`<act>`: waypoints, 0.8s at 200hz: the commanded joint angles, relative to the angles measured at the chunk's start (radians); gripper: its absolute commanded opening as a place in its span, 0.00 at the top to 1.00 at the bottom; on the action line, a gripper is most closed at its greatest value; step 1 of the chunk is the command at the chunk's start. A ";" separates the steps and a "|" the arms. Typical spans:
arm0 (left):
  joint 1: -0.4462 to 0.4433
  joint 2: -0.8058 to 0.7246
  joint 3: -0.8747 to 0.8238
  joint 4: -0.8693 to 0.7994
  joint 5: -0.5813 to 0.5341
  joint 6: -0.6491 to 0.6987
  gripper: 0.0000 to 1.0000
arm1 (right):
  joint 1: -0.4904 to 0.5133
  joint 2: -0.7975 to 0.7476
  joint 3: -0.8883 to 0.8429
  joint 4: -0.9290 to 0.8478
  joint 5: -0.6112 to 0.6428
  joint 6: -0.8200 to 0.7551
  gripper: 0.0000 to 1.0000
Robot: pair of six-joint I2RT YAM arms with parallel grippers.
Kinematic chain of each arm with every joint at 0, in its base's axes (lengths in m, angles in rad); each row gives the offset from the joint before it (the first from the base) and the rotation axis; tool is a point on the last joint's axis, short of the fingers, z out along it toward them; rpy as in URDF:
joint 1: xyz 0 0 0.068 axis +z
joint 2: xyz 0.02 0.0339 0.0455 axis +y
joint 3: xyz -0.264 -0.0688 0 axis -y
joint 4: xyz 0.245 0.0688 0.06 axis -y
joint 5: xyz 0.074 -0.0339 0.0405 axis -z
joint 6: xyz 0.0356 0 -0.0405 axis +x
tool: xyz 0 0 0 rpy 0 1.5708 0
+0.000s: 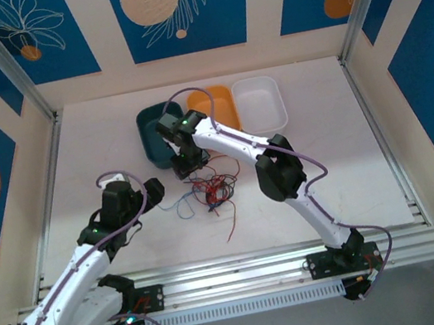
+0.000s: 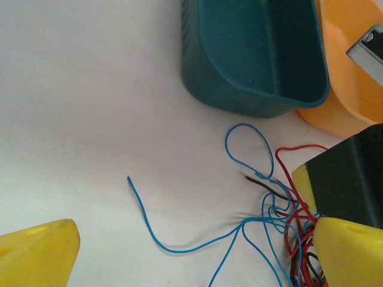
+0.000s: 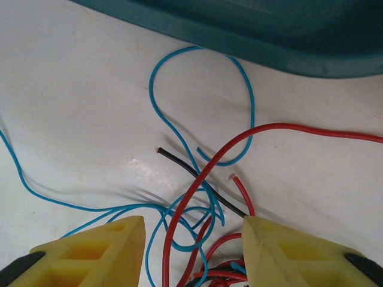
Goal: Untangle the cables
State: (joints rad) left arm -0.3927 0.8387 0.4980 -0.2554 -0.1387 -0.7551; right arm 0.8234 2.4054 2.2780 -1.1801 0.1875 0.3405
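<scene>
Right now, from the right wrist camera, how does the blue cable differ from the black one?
The blue cable is long and curls into an open loop by the teal bin; the black cable shows as a short, nearly straight piece. Blue trails off left across the table; black ends in a bare tip. Both run into the tangle with the red cable between the fingers of the right gripper.

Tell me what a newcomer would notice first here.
A knot of red, blue and black wires lies mid-table. The right gripper hangs right over it, jaws apart with strands between them. Behind, a teal tub, an orange tub and a white tub stand in a row.
</scene>
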 commanded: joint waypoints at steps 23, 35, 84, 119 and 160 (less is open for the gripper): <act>0.014 -0.012 -0.007 -0.007 -0.012 -0.017 0.00 | 0.002 0.067 0.059 -0.076 -0.064 -0.018 0.56; 0.015 -0.011 -0.007 -0.008 -0.012 -0.016 0.00 | 0.003 0.070 0.060 -0.081 -0.076 -0.018 0.56; 0.020 -0.006 -0.012 -0.005 -0.010 -0.016 0.00 | 0.008 0.087 0.061 -0.102 -0.074 -0.026 0.71; 0.023 -0.006 -0.017 -0.006 -0.004 -0.016 0.00 | 0.008 0.076 0.089 -0.108 -0.099 -0.023 0.96; 0.025 -0.010 -0.016 -0.008 0.009 -0.002 0.00 | 0.020 -0.034 0.108 -0.097 -0.116 -0.011 1.00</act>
State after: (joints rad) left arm -0.3817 0.8387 0.4915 -0.2550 -0.1387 -0.7547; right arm 0.8272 2.4691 2.3596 -1.2564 0.1120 0.3222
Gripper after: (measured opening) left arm 0.998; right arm 0.052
